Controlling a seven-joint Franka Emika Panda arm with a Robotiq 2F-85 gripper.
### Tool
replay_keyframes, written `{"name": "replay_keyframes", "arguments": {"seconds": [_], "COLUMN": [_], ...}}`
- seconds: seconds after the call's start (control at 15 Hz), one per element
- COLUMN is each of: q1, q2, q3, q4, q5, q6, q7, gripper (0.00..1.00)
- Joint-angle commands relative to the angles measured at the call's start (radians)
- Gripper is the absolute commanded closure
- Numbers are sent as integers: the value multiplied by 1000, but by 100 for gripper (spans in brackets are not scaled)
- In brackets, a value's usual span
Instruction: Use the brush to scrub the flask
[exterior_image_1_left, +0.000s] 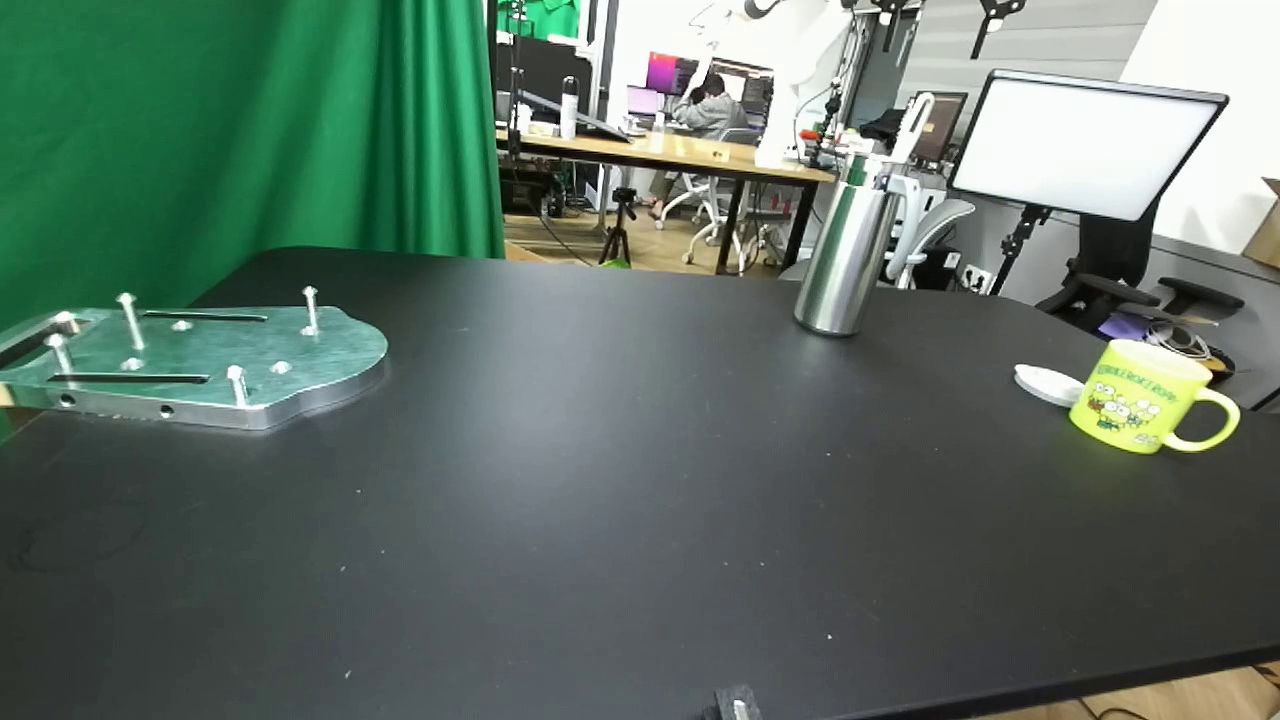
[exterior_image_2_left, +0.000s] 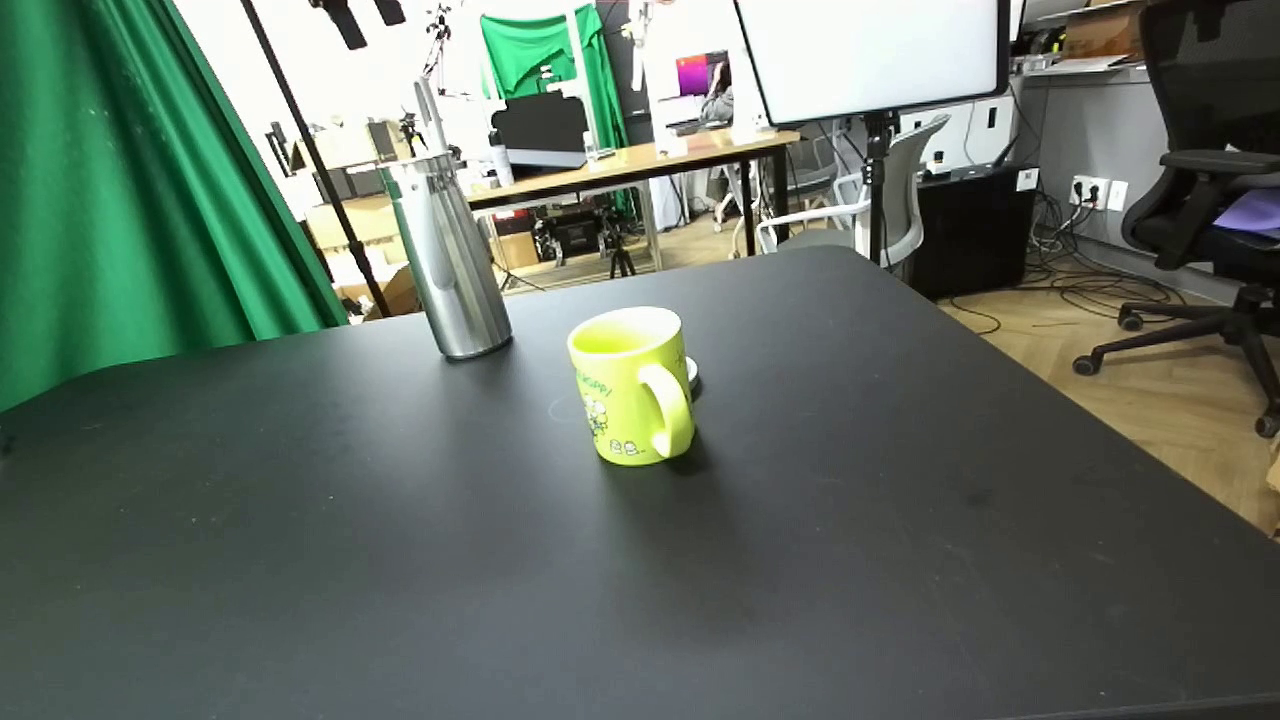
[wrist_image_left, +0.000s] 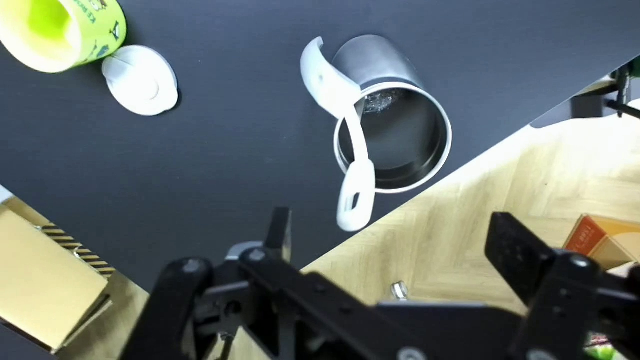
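Note:
The flask, a tall shiny silver cylinder, stands upright on the black table in both exterior views (exterior_image_1_left: 845, 265) (exterior_image_2_left: 452, 265). In the wrist view its open rim faces me (wrist_image_left: 445, 165). A white brush leans in it. The brush handle sticks up past the rim in both exterior views (exterior_image_1_left: 912, 125) (exterior_image_2_left: 431, 118) and in the wrist view (wrist_image_left: 356, 197); its lower end inside is not clearly seen. My gripper (wrist_image_left: 391, 222) is open and empty. Its black fingertips hang at the top edge of both exterior views (exterior_image_1_left: 932, 50) (exterior_image_2_left: 375, 32), above and apart from the brush handle.
A yellow-green mug (exterior_image_1_left: 1140, 400) stands near the flask with a white lid (exterior_image_1_left: 1047, 385) beside it. A metal plate with upright bolts (exterior_image_1_left: 215, 350) sits at the table's left edge. A lit panel on a stand (exterior_image_1_left: 1090, 140) is behind. The flask stands near a table edge.

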Motion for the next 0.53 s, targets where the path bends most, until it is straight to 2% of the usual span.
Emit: {"name": "replay_keyframes", "arguments": {"seconds": [0.0,0.33,0.4,0.47], "q1": [27,8,11,10], "q2": [10,25,31,35], "q3": [-29,-30,-22,-23], "q4": [2,-21,-8,-9], "q5": [22,117,87,91], "q6": [-23,3,-5,-4], "q7": [184,347,267,267], "gripper": [0,0,0,0]}}
